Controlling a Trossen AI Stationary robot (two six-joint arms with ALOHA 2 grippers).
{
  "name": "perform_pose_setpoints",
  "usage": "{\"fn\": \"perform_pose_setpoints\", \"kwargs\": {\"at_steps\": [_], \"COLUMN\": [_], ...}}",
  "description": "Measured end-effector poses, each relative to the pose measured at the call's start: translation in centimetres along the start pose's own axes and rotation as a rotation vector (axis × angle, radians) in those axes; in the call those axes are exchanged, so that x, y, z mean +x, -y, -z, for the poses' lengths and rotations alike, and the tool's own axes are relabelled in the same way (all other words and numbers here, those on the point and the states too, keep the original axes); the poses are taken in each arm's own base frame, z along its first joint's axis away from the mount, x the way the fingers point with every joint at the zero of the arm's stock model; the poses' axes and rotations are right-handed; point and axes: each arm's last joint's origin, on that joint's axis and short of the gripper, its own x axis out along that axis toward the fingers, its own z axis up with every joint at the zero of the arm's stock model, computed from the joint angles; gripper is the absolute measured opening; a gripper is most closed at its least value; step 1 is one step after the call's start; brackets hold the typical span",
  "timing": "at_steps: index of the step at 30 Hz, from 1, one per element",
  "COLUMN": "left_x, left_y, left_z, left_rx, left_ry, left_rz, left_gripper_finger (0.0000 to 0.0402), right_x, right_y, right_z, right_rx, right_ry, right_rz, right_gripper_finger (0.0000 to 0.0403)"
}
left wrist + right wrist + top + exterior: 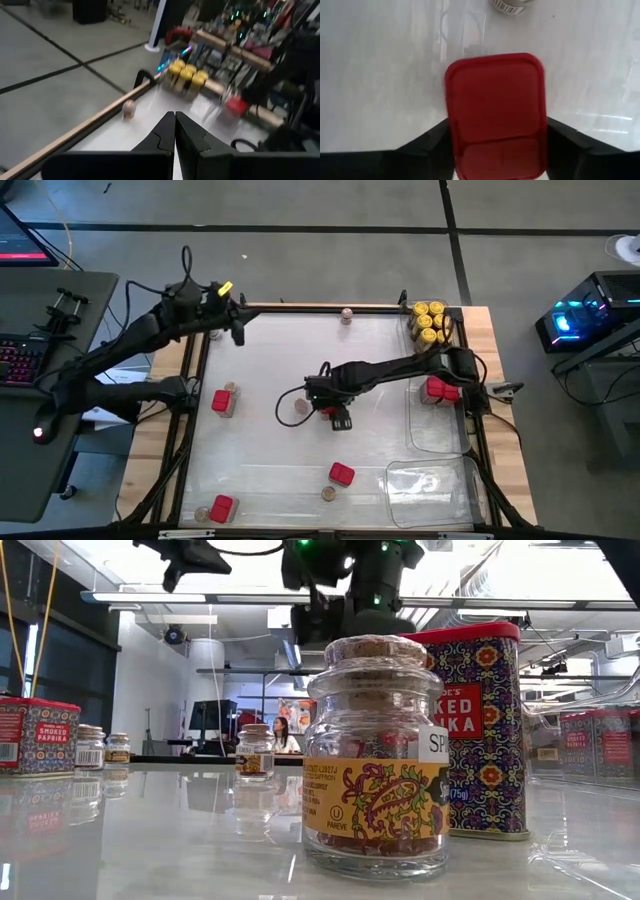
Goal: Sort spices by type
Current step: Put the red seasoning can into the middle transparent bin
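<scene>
the high view looks straight down on the whole worktop [270, 470]. the low view sits at worktop level, very near a cork-topped jar [375, 755], facing the room beyond. the left wrist view looks along the far edge toward the yellow-lidded jars [187, 75], shared with the high view. the right wrist view looks closely down on a red tin [495, 110].

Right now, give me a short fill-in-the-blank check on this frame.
1. The right end effector straddles a tin with a ____ lid.
2. The jars grouped at the table's far right corner have ____ lids.
3. The left end effector has its fingers ____.

Missing words: red; yellow; shut
</scene>
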Motion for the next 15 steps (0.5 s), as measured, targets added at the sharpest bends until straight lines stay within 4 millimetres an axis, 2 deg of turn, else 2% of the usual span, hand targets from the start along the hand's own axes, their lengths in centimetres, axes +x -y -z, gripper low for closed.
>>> {"fn": "perform_pose_setpoints", "kwargs": {"at_steps": [4,8,12,15], "left_x": [1.6,3.4,5.3,6.6], "left_y": [0.0,-0.2,-0.6,-0.7], "left_z": [-0.3,0.0,0.8,1.4], "left_rx": [-0.045,-0.109,-0.168,-0.190], "left_ry": [0.030,-0.001,-0.063,-0.104], "left_rz": [0.009,0.001,-0.020,-0.010], "left_gripper_finger": [0.0000,0.0000,0.0000,0.0000], "right_x": [-3.1,-6.8,-11.6,-14.2], "right_y": [0.9,2.1,2.6,2.1], "right_z": [0.4,2.2,5.4,9.1], "right_rx": [0.037,0.146,0.278,0.429], "right_ry": [0.058,0.039,0.037,0.083], "right_rz": [0.016,0.099,0.208,0.249], "right_gripper_finger": [0.0210,0.0210,0.0210,0.0210]}}
